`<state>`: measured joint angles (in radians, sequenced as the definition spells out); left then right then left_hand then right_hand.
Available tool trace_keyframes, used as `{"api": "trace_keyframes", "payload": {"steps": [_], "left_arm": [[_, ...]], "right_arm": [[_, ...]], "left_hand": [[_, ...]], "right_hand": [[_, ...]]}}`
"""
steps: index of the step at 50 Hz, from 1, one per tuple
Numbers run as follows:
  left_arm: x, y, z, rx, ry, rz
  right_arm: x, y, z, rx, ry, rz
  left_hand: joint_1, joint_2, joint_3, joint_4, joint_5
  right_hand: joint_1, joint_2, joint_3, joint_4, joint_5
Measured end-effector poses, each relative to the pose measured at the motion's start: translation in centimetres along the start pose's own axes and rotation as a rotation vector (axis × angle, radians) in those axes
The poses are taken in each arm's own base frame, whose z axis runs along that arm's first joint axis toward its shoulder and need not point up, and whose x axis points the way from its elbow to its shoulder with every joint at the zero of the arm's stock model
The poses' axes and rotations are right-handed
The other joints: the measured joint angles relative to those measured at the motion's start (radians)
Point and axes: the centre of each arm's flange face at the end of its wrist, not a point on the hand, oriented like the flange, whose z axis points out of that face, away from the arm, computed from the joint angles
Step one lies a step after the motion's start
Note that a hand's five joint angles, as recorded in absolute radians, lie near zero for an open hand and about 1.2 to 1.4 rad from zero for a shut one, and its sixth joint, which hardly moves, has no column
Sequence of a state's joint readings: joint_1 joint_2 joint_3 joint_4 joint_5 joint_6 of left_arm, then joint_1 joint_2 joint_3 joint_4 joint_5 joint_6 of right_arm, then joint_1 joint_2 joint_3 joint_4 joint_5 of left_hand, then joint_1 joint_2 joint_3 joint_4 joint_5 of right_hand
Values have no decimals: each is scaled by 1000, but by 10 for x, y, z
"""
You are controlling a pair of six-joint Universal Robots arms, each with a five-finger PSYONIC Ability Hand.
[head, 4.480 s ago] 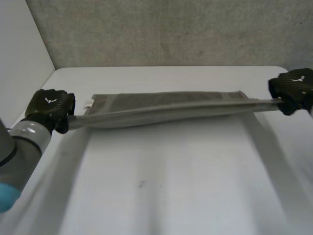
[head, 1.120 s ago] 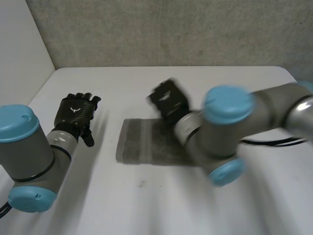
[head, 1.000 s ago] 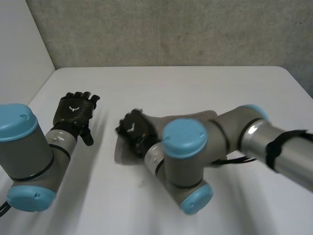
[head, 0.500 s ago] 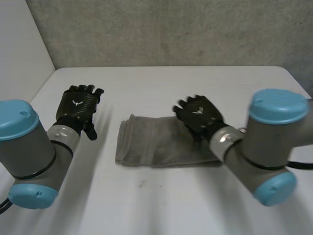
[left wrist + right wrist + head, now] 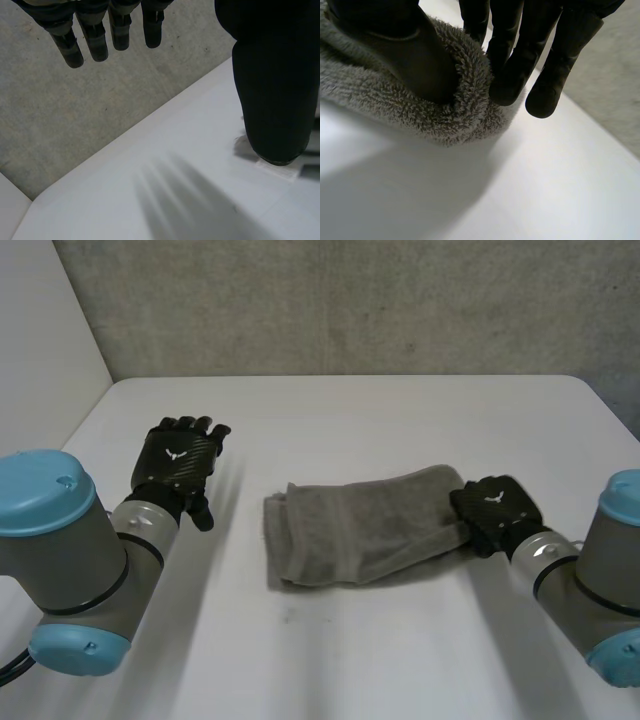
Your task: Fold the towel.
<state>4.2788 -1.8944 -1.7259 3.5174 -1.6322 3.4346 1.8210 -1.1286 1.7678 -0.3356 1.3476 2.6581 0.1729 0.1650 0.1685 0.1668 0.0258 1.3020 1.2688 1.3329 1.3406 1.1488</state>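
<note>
The grey towel lies folded into a short thick strip in the middle of the white table, its right end slightly farther back. My right hand is at the towel's right end, shut on it. In the right wrist view the thumb presses into the rolled towel edge against the fingers on its other side. My left hand is off the towel to its left, open. In the left wrist view its fingers are straight and hold nothing.
A grey wall runs along the table's far edge and a white panel stands at the left. My arms come in at the near left and near right.
My right hand moved from the towel's middle to its right end and shut on it. The towel shifted right and turned a little. My left hand drifted slightly right.
</note>
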Motion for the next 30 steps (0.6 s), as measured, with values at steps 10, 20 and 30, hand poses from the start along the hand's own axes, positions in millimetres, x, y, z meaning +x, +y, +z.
{"api": "trace_keyframes", "payload": {"steps": [10, 20, 30], "left_arm": [[-1, -1, 0, 4, -2, 0], [2, -12, -2, 35, 1, -1], [-1, -31, -8, 91, -8, -34]], "right_arm": [[10, -38, -9, 100, 67, -275], [-94, -96, -18, 373, -173, -479], [-185, -65, -44, 430, -469, -654]], "left_hand": [[0, 0, 0, 0, 0], [0, 0, 0, 0, 0], [0, 0, 0, 0, 0]], "right_hand": [[10, 0, 0, 0, 0], [13, 14, 0, 0, 0], [-174, -176, -194, -195, -198]]}}
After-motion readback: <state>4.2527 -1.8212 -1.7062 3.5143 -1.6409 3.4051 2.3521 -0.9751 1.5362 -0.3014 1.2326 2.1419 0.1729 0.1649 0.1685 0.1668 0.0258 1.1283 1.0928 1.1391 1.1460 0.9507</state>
